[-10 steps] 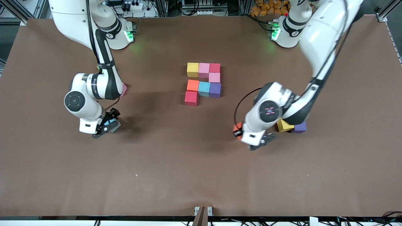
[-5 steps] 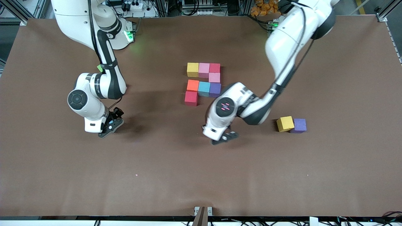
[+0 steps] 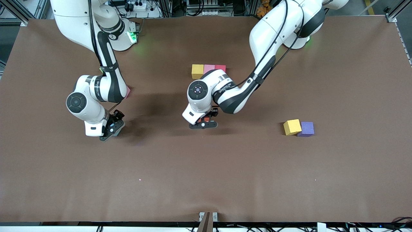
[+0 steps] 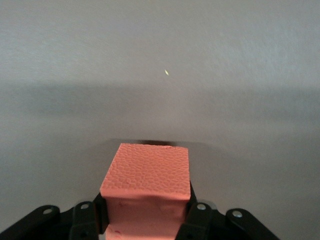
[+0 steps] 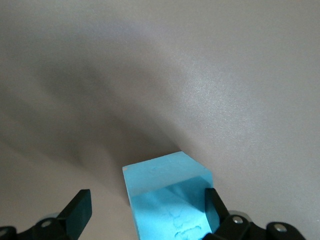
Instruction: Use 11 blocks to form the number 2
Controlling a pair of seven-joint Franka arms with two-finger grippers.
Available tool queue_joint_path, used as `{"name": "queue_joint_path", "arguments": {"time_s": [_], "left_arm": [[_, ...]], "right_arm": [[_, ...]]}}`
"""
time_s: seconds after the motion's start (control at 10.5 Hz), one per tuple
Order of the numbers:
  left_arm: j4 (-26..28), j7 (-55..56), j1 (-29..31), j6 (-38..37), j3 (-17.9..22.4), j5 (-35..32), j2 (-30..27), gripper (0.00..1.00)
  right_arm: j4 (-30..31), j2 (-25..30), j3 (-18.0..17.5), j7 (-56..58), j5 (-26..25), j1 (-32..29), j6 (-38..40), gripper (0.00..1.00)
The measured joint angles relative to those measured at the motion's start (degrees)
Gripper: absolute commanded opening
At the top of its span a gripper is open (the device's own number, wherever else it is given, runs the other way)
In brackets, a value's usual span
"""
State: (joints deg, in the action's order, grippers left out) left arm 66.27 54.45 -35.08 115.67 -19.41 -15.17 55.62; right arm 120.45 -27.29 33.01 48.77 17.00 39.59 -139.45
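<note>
Eight blocks show. There are two yellow, one [image 3: 197,71] in the digit's top row at upper centre of the frame and one [image 3: 292,127] loose toward the left arm's end. There are two pink, one [image 3: 209,67] in that row and one [image 3: 128,92] peeking past the right arm. One each shows of red [image 3: 220,67], purple [image 3: 306,129], orange [image 4: 146,175] and blue [image 5: 167,195]. The left arm hides the digit's lower rows.

The left gripper [image 3: 203,125], at mid-frame, is clamped on the orange block over bare table, lower in the frame than the digit. If it comes down skewed or too close, the block could shove the laid rows out of line.

The right gripper [image 3: 111,130] stands with jaws apart around the blue block, which sits off-centre against one finger. Closing from there may twist the block or push it aside.
</note>
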Motion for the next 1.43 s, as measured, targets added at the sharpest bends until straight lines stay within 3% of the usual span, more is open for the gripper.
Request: {"name": "queue_joint_path", "arguments": {"time_s": [0.86, 1.43], "left_arm": [[-3.60, -2.98, -1.15, 0.02, 0.44, 3.06, 2.67, 0.00], [-3.97, -3.09, -1.47, 1.77, 0.80, 5.35, 3.42, 0.00]], "right_arm": [[-0.44, 1.60, -0.09, 6.73, 0.08, 0.20, 2.84, 1.00], [3.38, 1.37, -0.07, 7.88, 0.08, 0.09, -2.93, 1.00]]}}
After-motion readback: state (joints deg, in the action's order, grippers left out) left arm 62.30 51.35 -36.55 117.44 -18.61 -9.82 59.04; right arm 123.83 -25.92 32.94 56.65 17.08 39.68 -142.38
